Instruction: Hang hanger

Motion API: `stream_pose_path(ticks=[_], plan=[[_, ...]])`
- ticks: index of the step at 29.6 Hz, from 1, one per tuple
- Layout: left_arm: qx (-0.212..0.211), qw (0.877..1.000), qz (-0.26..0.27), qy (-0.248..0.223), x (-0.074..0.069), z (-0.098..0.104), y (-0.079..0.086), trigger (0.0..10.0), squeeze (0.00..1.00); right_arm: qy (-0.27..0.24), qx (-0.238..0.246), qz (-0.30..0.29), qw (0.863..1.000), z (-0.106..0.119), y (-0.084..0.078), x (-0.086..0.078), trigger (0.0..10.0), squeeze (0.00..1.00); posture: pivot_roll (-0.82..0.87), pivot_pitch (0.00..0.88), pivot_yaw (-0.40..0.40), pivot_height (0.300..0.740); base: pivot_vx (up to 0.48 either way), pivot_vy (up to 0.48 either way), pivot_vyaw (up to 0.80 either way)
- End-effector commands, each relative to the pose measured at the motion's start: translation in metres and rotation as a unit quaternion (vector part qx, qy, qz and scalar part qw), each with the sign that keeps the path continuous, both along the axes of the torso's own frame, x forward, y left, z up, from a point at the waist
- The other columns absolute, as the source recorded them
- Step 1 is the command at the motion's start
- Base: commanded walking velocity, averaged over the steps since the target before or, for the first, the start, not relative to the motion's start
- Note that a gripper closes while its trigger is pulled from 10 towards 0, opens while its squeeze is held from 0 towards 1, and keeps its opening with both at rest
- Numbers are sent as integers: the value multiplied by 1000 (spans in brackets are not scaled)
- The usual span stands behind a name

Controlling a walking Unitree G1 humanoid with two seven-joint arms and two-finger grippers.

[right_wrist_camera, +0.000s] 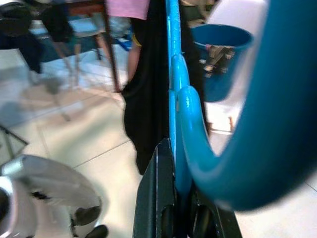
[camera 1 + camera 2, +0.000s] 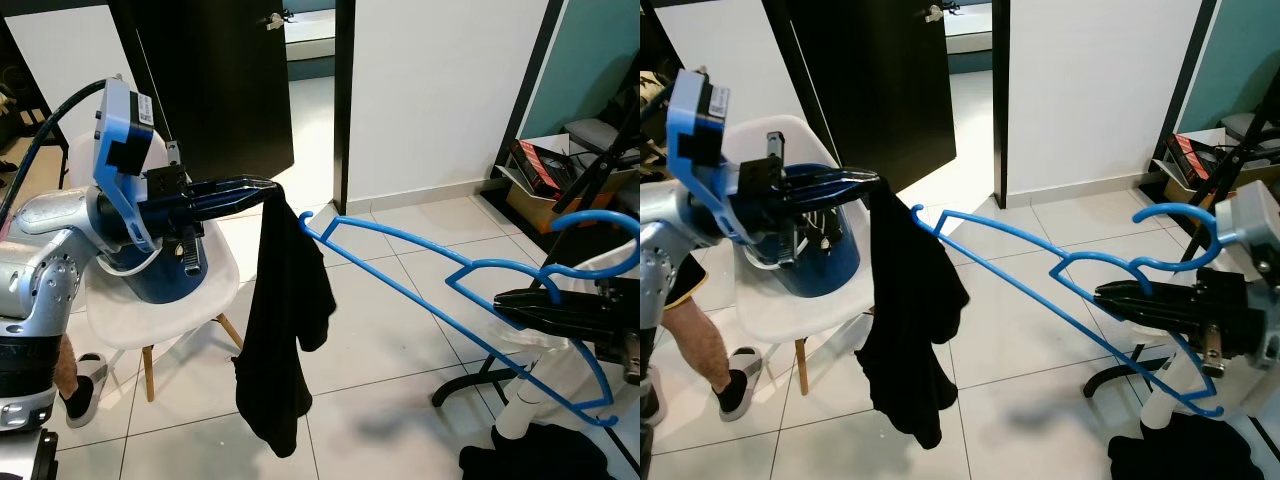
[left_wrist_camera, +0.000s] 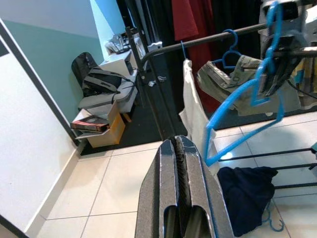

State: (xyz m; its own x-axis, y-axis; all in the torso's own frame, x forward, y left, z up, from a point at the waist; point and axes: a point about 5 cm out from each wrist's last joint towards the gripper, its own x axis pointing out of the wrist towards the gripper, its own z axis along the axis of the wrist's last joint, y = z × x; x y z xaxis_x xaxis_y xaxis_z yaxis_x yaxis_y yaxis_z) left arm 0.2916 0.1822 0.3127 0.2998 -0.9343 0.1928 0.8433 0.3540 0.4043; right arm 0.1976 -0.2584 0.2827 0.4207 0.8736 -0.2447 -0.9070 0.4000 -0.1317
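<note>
A: Hanger (image 2: 440, 268) first, since it's the biggest piece in play: blue moulded plastic, thin smooth bars with a curved hook, held out over the tiled floor (image 2: 400, 330) by the right hand (image 2: 507, 298), which is clamped on it near the neck. Its far tip touches or just meets the black garment (image 2: 282, 320).

B: And that garment?

A: Soft, limp cloth, dangling in folds from the left hand (image 2: 268, 190), whose fingers are pinched together on its top edge.

B: What could go wrong?

A: I'd judge the tip may snag a fold instead of finding an opening, dragging the cloth from that pinch. Slick plastic could also twist in the right hand's grip.

B: Anything nearby?

A: A white plastic chair (image 2: 215, 290) carrying a blue bucket (image 2: 825, 265), just behind the left hand; a person's leg (image 2: 695, 335) beside it.
</note>
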Motion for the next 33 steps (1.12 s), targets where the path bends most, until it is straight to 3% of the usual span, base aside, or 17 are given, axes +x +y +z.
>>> stream_pose_path(ticks=[1, 5, 13, 20, 33], plan=[[11, 1000, 16, -13, 2, 5, 6, 10000, 0, -11, -8, 28, 1000, 6, 5, -6, 10000, 0, -117, 0, 68, 740, 0, 0, 0], [7, 999, 49, -15, 11, 6, 13, 10000, 0, 15, -33, 64, 997, 0, 14, -15, 10000, 0, -120, 0, 69, 740, 0, 0, 0], [5, 999, 49, -16, 12, 6, 12, 10000, 0, 20, -37, 72, 997, -2, 19, -16, 10000, 0, -121, 0, 70, 740, 0, 0, 0], [-5, 1000, 17, -25, 7, 8, -5, 10000, 0, 16, -28, 22, 999, -13, 29, 3, 10000, 0, -117, 0, 65, 740, 0, 0, 0], [-8, 999, 16, -29, 7, 9, -5, 10000, 0, 17, -42, -5, 999, -13, 27, 7, 10000, 0, -117, 0, 65, 740, 0, 0, 0]])
